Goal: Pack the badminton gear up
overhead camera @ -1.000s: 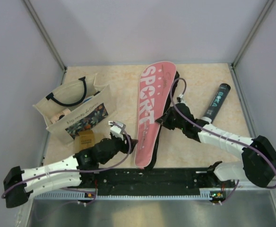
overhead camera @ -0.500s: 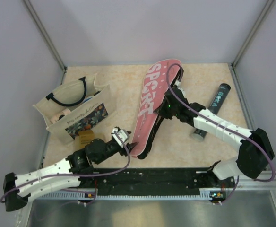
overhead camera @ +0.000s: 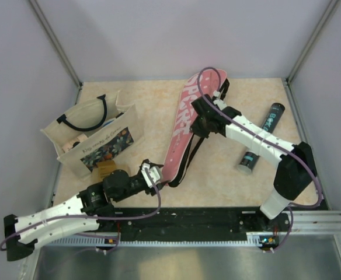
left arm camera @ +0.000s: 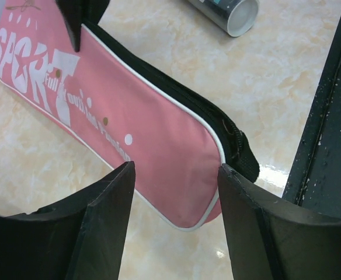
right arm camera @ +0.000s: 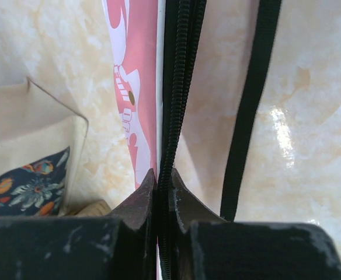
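Left fingers (left arm camera: 103, 221) are standing released, spread apart just in front of the narrow near end of the pink racket-shaped "SPORT" cover (left arm camera: 129, 122), framing that tip without touching it. Since a second ago they have been rising slightly, almost in place. The cover itself has been swinging, with its near tip drawing back from the arm bases and its broad far end turning to the right. It is now lying slantwise on the beige marbled counter (overhead camera: 147, 105) and looking raised on its edge. Farther out, the right fingers (right arm camera: 138, 204) are clenched tight on the cover's black zipper edge (right arm camera: 173, 87), having kept the same spot on it as the cover moved, with the black strap (right arm camera: 249, 116) trailing loose alongside. That is probably the cover being shifted while the left side readies to steady the tip. Whether the rackets and shuttlecock are inside is hidden. The black tube with teal lettering (overhead camera: 261, 137) is lying unpacked, well right of the cover. The beige tote bag with black handles (overhead camera: 94, 137) is standing open at far left, holding pale items I cannot identify.
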Robot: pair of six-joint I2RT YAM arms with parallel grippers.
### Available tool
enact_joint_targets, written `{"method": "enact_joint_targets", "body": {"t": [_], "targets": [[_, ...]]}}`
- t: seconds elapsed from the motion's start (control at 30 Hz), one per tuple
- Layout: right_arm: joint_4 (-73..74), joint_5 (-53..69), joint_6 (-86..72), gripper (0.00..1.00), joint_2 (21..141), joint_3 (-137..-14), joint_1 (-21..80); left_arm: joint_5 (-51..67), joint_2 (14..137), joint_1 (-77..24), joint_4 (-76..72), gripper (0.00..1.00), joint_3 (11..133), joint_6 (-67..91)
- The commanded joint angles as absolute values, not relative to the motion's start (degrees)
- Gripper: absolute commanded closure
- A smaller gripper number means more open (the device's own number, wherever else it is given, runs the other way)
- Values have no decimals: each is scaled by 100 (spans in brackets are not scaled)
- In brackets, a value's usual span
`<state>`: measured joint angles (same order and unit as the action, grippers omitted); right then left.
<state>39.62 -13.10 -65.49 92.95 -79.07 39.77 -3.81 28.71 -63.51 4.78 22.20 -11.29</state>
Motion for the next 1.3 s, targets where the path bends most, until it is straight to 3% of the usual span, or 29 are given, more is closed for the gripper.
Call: {"method": "enact_joint_targets", "body": {"t": [0.0,0.63,1.0,1.13,1.27], "targets": [[4473,-1547,-7118,100,9527,-8683,3850,-26,3006,-6390,475,33,2601,-1652],[4570,-1503,-8130,100,10081,-9044,3850,-1116,5000,-6442,-1581,29,2839,-2355],[4413,-1231,-8271,100,10081,-8851,3841,-2424,6476,-6442,-2776,31,2751,-2619],[4202,-1134,-8262,100,9941,-8553,3841,-2961,6828,-6434,-3014,38,2865,-2549],[3815,-941,-8209,100,9765,-8192,3841,-3304,7013,-6425,-3024,60,2962,-2488]]}}
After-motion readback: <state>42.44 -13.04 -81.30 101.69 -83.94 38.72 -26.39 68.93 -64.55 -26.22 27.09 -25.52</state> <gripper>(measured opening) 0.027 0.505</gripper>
